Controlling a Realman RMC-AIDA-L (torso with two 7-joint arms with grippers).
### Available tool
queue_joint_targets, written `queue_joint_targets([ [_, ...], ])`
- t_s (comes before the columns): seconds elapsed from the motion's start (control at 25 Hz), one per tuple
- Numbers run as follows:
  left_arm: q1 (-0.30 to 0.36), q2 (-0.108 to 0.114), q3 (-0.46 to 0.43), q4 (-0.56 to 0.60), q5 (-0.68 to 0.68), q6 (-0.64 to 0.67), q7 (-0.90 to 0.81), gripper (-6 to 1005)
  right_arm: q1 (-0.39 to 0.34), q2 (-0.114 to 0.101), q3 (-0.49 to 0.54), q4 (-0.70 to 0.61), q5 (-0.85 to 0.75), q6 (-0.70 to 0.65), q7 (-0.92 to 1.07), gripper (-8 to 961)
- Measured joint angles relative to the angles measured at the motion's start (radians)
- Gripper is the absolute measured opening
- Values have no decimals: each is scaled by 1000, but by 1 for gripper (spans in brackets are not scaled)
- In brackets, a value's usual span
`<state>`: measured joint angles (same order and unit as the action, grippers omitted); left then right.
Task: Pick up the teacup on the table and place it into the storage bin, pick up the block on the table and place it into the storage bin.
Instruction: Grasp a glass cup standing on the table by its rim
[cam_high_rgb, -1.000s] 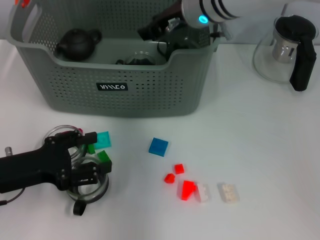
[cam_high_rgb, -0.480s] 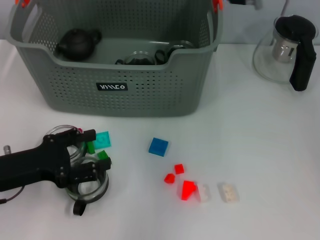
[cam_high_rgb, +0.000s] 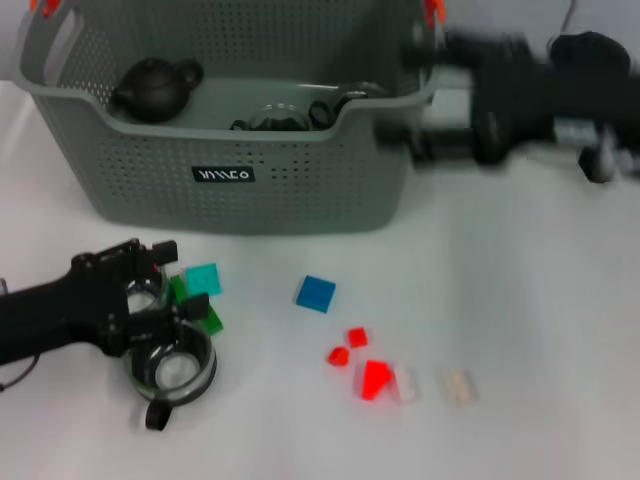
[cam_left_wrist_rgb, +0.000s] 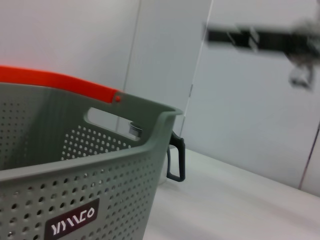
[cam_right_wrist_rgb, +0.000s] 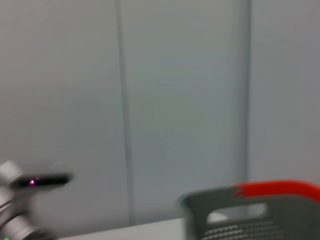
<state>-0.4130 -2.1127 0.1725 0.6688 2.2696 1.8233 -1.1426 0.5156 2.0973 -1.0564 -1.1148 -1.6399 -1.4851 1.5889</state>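
Observation:
The grey-green storage bin (cam_high_rgb: 230, 175) stands at the back; its wall and orange handle show in the left part of the left wrist view (cam_left_wrist_rgb: 75, 200). A glass teacup (cam_high_rgb: 172, 368) with a dark handle sits at the front left. My left gripper (cam_high_rgb: 183, 283) lies low over its far rim, fingers apart, with small green blocks on the table just right of them. A teal block (cam_high_rgb: 203, 278) lies to the gripper's right, and a blue block (cam_high_rgb: 315, 293) lies mid-table. My right gripper (cam_high_rgb: 425, 135) is a blur beside the bin's right wall.
In the bin are a dark teapot (cam_high_rgb: 155, 85) and glassware (cam_high_rgb: 272, 118). Red blocks (cam_high_rgb: 372, 378) and white bricks (cam_high_rgb: 458, 386) lie front centre. A glass pot with a black handle (cam_high_rgb: 600, 150) stands back right, behind the right arm.
The right arm lifted out of the bin and moved right, to beside the bin's right wall. The left gripper has slid slightly left and back over the teacup.

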Motion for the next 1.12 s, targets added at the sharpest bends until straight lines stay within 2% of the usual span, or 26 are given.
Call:
queue_joint_targets([
  [0.08, -7, 1, 0, 0, 0, 0, -10, 873, -68, 1, -1, 61, 34, -52, -107, 927],
  [0.2, -14, 2, -1, 0, -1, 1, -14, 873, -123, 0, 7, 186, 57, -101, -240, 927],
  [0.36, -16, 7, 5, 5, 1, 12, -31, 873, -141, -2, 20, 332, 54, -121, -360, 928],
  [0.52, -10, 13, 21, 72, 14, 38, -133, 873, -142, -5, 22, 381, 53, -118, -403, 928],
  [0.76, -7, 8, 70, 327, 41, 107, -412, 872, -129, -4, 22, 388, 28, -109, -398, 928],
  [0.8, -7, 5, 96, 414, 58, 108, -489, 872, -126, -3, 22, 393, 22, -104, -398, 928],
  [0.88, -9, 2, 129, 504, 81, 108, -573, 872, -118, -2, 22, 403, 18, -95, -398, 927],
  [0.96, -22, 1, 190, 630, 126, 94, -728, 872, -110, -2, 22, 411, 18, -92, -397, 927],
  [1.12, -89, 11, 308, 751, 258, 80, -957, 873, -94, -3, 22, 417, 18, -86, -390, 927],
])
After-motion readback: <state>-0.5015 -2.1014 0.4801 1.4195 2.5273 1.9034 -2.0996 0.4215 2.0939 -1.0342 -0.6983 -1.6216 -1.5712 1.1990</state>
